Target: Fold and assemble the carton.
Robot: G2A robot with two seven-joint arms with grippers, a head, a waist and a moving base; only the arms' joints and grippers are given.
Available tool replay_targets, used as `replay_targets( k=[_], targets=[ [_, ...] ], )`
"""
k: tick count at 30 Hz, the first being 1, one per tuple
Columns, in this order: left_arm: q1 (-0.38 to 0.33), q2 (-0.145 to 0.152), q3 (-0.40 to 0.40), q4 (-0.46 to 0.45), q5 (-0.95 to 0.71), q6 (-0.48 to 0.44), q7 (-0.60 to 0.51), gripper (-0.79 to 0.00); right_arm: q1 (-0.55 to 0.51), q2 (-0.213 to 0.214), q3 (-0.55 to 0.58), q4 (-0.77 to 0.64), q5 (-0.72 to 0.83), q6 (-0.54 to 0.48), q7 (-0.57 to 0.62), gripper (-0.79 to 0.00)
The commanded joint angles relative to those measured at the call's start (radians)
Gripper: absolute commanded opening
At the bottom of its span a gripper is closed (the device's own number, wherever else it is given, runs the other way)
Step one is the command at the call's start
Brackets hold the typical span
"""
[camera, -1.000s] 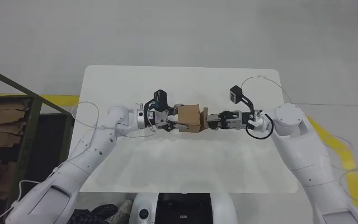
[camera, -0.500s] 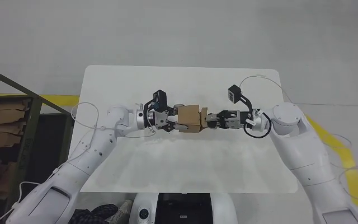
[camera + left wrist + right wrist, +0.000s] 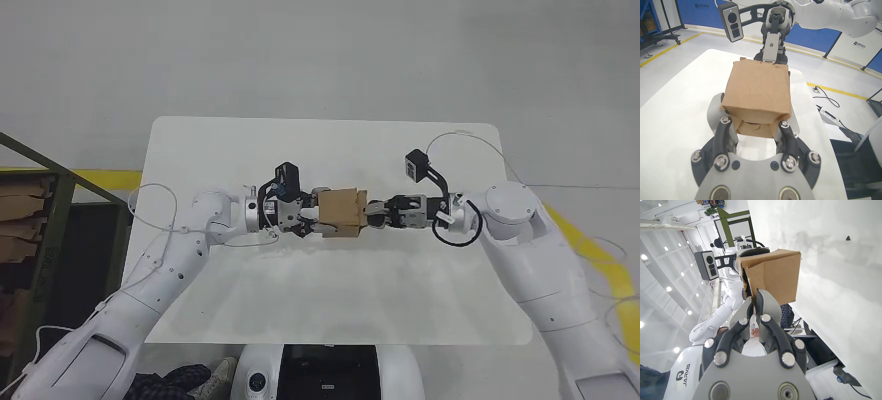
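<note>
The right gripper [image 3: 754, 303] has its fingers pinched tight on a ragged flap edge at one end of the carton [image 3: 776, 275]. The left gripper [image 3: 754, 115] straddles the opposite end, fingers pressed against both side walls. The carton is plain brown corrugated card, boxy, with frayed edges. It sits mid-way over the white table [image 3: 200, 150], its slightly longer axis running from gripper to gripper.
</note>
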Motion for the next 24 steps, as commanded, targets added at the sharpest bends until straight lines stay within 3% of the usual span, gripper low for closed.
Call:
replay_targets(
  k=[1, 24],
  targets=[
    [0.001, -0.001, -0.002, 0.000, 0.001, -0.001, -0.001, -0.397, -0.002, 0.001, 0.005, -0.001, 0.004, -0.004, -0.001, -0.782],
    [0.005, -0.006, -0.004, -0.007, -0.008, -0.001, -0.006, -0.397, 0.011, -0.005, -0.042, -0.019, 0.003, -0.003, -0.017, -0.770]
  ],
)
